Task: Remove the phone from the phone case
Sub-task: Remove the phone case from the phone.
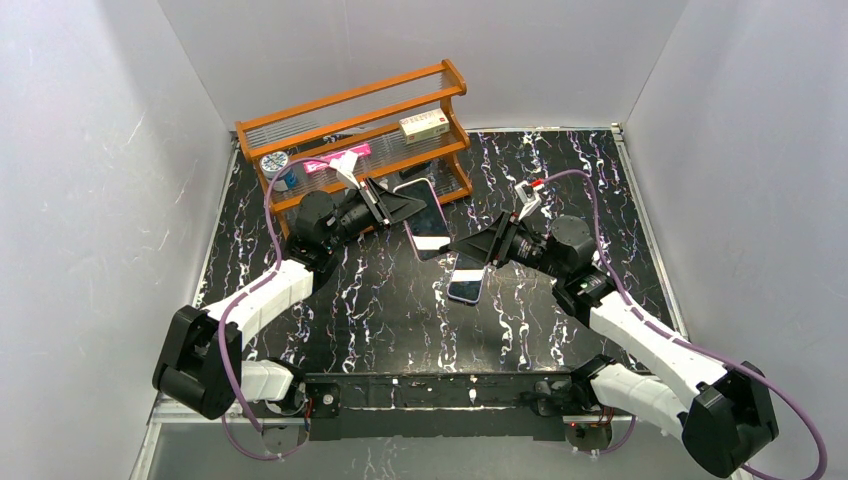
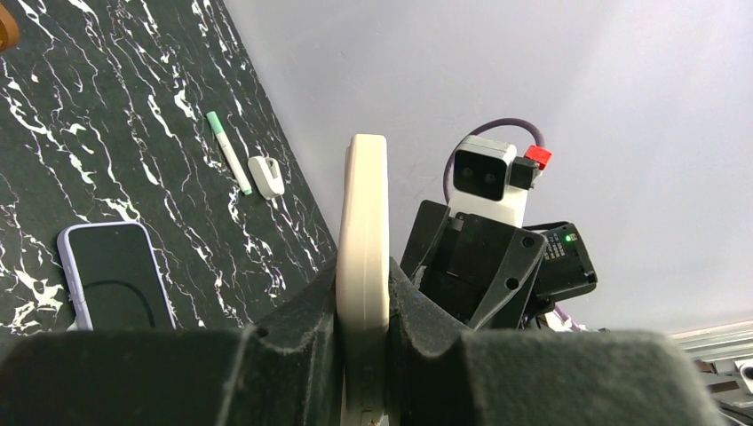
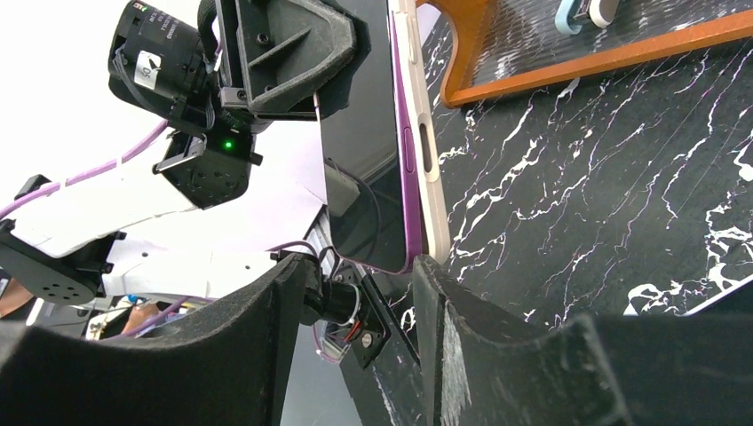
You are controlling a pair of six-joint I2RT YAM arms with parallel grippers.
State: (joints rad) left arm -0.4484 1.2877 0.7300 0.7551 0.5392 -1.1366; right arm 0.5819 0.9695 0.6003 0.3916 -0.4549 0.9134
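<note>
My left gripper [image 1: 398, 206] is shut on a phone in a cream case [image 1: 425, 222] and holds it above the table in front of the rack. In the left wrist view the case [image 2: 364, 204] stands edge-on, clamped between my fingers. In the right wrist view the purple-edged phone [image 3: 368, 151] lies against the cream case [image 3: 426, 142], its lower end just beyond my fingertips. My right gripper [image 1: 472, 248] is open, its jaws [image 3: 360, 266] spread on either side of that lower end and not closed on it.
A second phone in a lavender case [image 1: 466, 285] lies flat on the black marbled table [image 1: 380, 300], below my right gripper. An orange wooden rack [image 1: 350, 110] with a small box [image 1: 424, 124] stands at the back. A green pen [image 2: 229, 153] and a white cap [image 2: 266, 176] lie near the right wall.
</note>
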